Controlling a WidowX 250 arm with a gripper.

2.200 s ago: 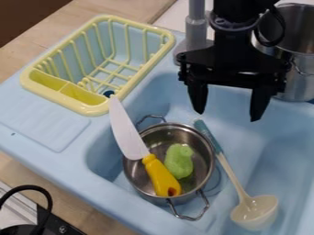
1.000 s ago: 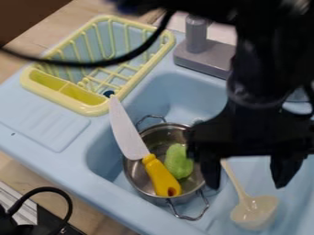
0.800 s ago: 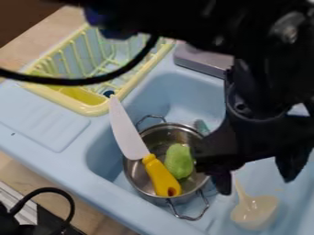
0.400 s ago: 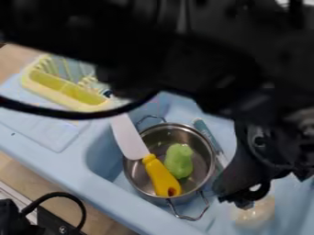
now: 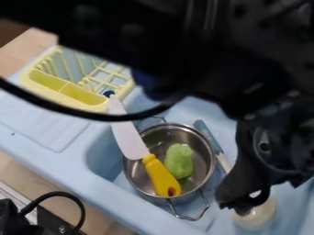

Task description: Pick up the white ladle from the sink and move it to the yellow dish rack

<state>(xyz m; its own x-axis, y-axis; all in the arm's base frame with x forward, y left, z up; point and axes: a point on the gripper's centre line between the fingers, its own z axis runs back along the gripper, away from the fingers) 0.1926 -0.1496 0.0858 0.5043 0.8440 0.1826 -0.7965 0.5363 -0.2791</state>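
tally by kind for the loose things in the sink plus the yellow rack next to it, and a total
Ladle: 1
Metal pot: 1
Yellow-handled knife: 1
Green item: 1
Yellow rack: 1
Total: 5

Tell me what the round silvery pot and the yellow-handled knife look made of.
The round silvery pot: polished metal, probably stainless steel, given its bright reflections. The yellow-handled knife: likely smooth plastic, its pale blade rather matt and without metallic glints, though coated metal is possible.
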